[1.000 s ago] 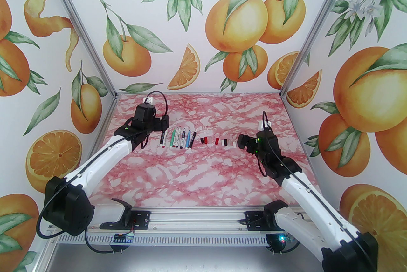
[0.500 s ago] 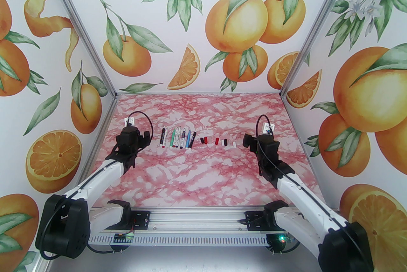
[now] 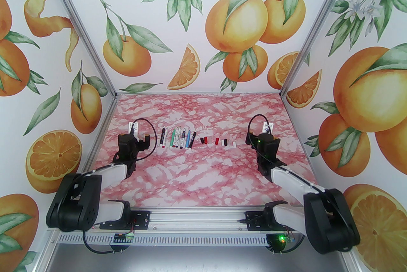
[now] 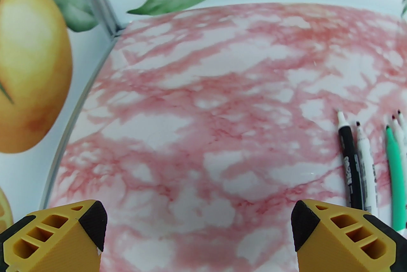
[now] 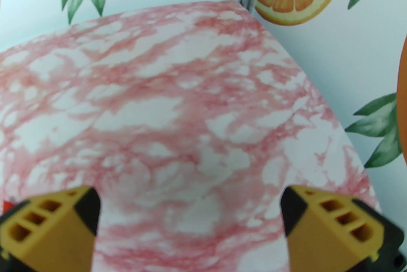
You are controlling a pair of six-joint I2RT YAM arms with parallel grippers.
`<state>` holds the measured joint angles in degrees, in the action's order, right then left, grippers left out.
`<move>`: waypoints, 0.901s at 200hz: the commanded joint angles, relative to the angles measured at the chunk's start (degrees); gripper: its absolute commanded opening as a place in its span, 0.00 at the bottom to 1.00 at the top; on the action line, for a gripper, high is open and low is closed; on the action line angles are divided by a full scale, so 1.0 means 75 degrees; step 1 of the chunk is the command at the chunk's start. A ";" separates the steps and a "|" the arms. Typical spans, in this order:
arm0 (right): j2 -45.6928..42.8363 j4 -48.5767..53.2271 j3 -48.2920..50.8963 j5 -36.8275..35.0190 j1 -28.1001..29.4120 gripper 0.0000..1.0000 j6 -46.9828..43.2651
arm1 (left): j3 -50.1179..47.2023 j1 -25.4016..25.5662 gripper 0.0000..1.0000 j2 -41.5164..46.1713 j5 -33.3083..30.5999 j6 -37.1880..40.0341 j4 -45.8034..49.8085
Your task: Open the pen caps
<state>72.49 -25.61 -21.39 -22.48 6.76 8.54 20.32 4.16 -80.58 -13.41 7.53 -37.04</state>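
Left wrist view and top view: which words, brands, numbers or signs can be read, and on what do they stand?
No text can be read for certain.
Black pen: white print along the barrel, too blurred to read.
White pen beside it: dark print, too blurred.
White tag at the left arm's cable: marks too small.

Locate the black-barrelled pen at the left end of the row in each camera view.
Top external: the black pen, leftmost of the pens, left of centre.
Left wrist: the black pen lies near the right edge, white tip pointing up.
Right wrist: aimed at the far right corner, away from that row.
Shared landmark: the pink marbled table.
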 commanded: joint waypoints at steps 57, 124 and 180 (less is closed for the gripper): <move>0.0662 -0.1852 -0.0066 0.0751 -0.0565 1.00 -0.0290 | -0.0030 -0.0074 1.00 -0.1921 0.1336 0.0235 -0.3692; 0.1744 -0.3993 0.0332 0.1844 -0.0535 1.00 -0.0288 | 0.0599 -0.0356 1.00 -0.1798 0.1824 0.0027 -0.2245; 0.2178 -0.3670 -0.0014 0.2083 -0.0357 1.00 -0.0621 | 0.0607 -0.0347 1.00 -0.1785 0.1831 0.0027 -0.2200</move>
<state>88.73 -52.56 -19.46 -8.51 2.85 5.91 23.92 1.63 -94.59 -0.84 7.88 -53.78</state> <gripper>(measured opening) 0.997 0.998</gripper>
